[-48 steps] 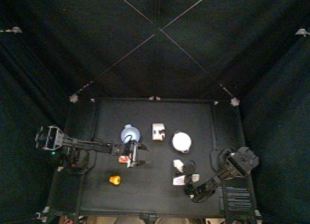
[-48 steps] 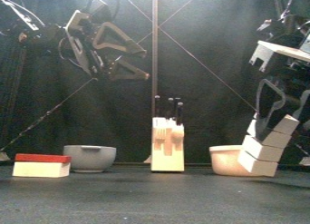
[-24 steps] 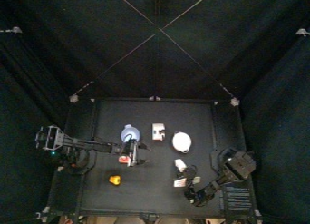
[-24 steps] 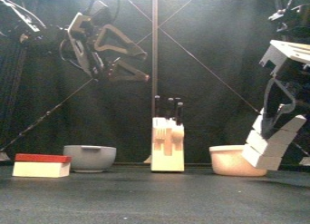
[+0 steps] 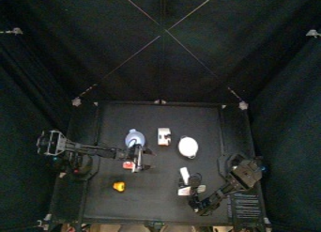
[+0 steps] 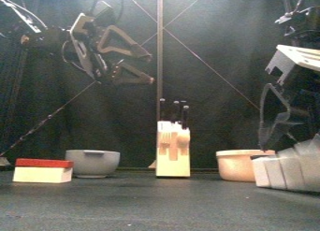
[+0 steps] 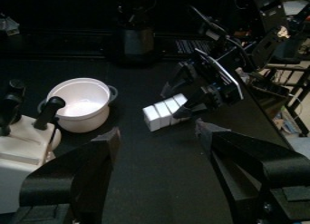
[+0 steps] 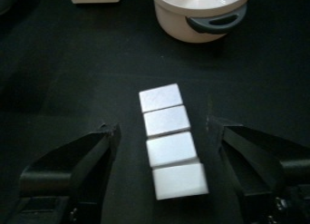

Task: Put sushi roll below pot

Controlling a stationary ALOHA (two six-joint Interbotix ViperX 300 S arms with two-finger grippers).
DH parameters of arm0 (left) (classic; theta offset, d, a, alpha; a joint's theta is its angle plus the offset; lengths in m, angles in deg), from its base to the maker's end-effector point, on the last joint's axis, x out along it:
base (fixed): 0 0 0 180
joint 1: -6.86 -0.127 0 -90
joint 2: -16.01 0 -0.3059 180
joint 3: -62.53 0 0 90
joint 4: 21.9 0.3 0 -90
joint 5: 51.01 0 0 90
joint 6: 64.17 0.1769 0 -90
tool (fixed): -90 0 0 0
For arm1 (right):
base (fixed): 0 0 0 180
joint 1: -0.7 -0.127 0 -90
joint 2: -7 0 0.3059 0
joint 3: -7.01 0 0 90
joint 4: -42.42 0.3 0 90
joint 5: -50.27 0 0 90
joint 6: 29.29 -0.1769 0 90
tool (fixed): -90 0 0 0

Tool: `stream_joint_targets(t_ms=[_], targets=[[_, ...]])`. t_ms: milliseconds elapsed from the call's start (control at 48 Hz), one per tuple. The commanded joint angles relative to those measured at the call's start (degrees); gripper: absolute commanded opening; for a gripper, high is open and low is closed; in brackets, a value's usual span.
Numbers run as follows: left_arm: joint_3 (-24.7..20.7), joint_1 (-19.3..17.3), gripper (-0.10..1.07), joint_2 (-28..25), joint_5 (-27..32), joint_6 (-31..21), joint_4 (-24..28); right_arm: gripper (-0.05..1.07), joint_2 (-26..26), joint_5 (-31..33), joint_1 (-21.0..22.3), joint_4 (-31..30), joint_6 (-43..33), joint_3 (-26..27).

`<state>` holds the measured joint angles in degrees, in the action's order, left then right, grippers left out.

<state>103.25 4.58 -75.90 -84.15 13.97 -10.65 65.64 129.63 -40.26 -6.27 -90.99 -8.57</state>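
The small black table (image 5: 100, 118) carries a sushi roll (image 8: 166, 153), a pale strip of four squarish blocks, lying flat between the spread fingers of the right gripper (image 8: 164, 128). Past those fingertips stands a round white pot (image 8: 200, 10) with a grey handle. Off to the fingers' side are a white upright knife block (image 5: 164, 135), a grey bowl (image 5: 134, 137), a red-topped white block (image 6: 43, 169) and a small orange piece (image 5: 119, 186).

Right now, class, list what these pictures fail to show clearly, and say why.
Top view: sushi roll too small to show its shape.
Top view: small orange piece too small to identify.
Front view: right arm cut off by the right edge.
Left wrist view: knife block partly cut off by the edge.
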Motion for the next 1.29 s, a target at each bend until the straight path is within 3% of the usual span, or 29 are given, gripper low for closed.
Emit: stream_joint_targets(t_ms=[0,396,812,1271], targets=[[-0.5,-0.1,0.99,0.5,-0.2,0.0,0.0,1.04,1.1,-0.1,-0.1,0.8,0.0,0.9],[-0.4,-0.3,0.99,0.5,-0.2,0.0,0.0,1.04,1.1,-2.5,-0.2,4.6,-0.4,1.7],[-0.3,-0.6,0.99,0.5,-0.2,0.0,0.0,1.02,-0.1,-5.0,1.7,4.7,-0.4,1.2],[0.1,-0.6,0.99,0.9,-0.2,0.0,0.0,0.72,0.0,-7.1,4.5,5.4,-0.8,1.2]])
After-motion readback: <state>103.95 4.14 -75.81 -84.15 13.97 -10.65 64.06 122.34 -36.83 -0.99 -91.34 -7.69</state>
